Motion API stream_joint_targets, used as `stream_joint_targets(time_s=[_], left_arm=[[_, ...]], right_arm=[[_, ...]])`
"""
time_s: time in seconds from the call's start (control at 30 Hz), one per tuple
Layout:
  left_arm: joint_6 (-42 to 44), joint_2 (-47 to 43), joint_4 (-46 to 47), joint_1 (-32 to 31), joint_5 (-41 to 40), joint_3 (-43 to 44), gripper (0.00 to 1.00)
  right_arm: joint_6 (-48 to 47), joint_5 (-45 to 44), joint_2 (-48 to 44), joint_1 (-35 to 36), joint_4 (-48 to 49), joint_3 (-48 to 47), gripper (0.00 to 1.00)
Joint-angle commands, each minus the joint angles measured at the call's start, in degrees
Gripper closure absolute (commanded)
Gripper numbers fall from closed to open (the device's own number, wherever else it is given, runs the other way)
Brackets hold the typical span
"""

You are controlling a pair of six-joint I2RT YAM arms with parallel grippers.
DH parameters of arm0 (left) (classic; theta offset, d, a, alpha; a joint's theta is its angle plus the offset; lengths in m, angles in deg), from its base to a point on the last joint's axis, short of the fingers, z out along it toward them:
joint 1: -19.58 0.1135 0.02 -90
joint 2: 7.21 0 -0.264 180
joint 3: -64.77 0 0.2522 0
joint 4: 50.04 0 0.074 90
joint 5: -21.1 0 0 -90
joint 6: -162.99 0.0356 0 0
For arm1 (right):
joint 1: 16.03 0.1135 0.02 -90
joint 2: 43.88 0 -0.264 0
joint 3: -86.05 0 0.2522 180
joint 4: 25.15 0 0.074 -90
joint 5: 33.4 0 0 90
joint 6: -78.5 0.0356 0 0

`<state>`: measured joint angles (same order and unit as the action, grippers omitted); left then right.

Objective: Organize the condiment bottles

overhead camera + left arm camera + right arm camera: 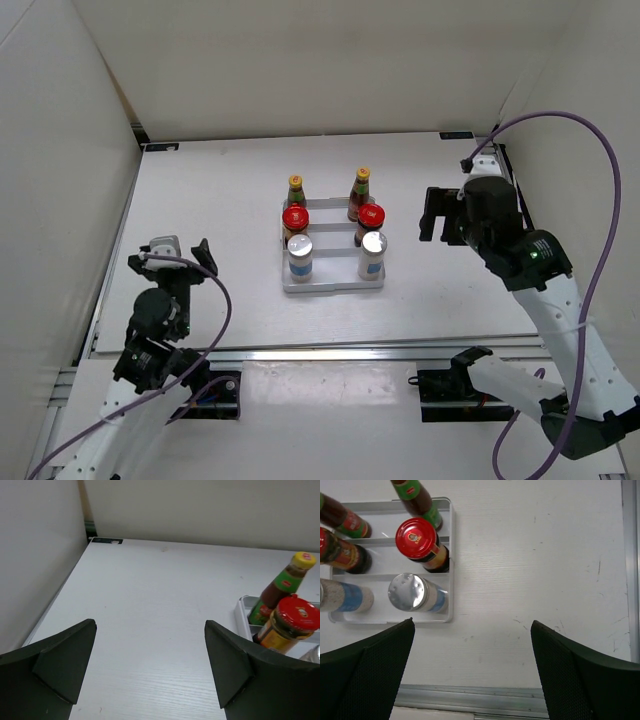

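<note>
Six condiment bottles stand in three rows of two in the white ridged tray (333, 287) at mid-table. At the back are two yellow-capped sauce bottles (296, 190) (360, 188), in the middle two red-lidded jars (295, 217) (371, 216), in front two silver-capped shakers (300, 250) (372, 246). My left gripper (178, 258) (150, 624) is open and empty, well left of the tray; its camera catches a sauce bottle (282, 585) and a jar (290, 625). My right gripper (437, 215) (472, 622) hovers open, empty, right of the tray (451, 540).
White enclosure walls rise at the left, back and right of the table. A metal rail (330, 352) (495, 697) runs along the near edge. A purple cable (600, 200) loops over the right arm. Bare tabletop lies on both sides of the tray.
</note>
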<state>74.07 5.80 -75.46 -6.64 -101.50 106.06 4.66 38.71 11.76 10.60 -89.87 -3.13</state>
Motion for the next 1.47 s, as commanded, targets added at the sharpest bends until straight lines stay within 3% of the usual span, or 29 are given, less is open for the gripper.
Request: stream_joint_targets(time_s=[0.0,0.23,0.67,0.83,1.2,1.43], left_arm=[[1.99,2.7,5.68,0.11,-5.19,-1.51,0.0],[-3.98,14.84,-0.2,0.11,-0.72,3.67,0.0],[-7.84,15.9,-7.4,0.11,-3.17,8.59,0.0],[-9.6,17.91,-11.7,0.11,-0.81,11.83,0.0],[-10.75,25.47,-12.33,2.57,10.8,14.39,0.0],[-11.28,25.4,-11.64,2.57,6.42,13.61,0.0]], right_arm=[[1.68,-5.4,0.96,-0.18,0.77,-0.26,0.0],[6.15,-7.69,-0.43,-0.7,0.25,3.95,0.0],[18.54,-7.25,-4.75,-2.28,2.97,18.28,0.0],[19.17,0.14,-6.15,-6.06,8.24,24.26,0.0],[18.11,-0.3,-2.46,-6.59,7.72,21.19,0.0],[18.11,-0.38,-2.99,-6.59,8.33,20.58,0.0]])
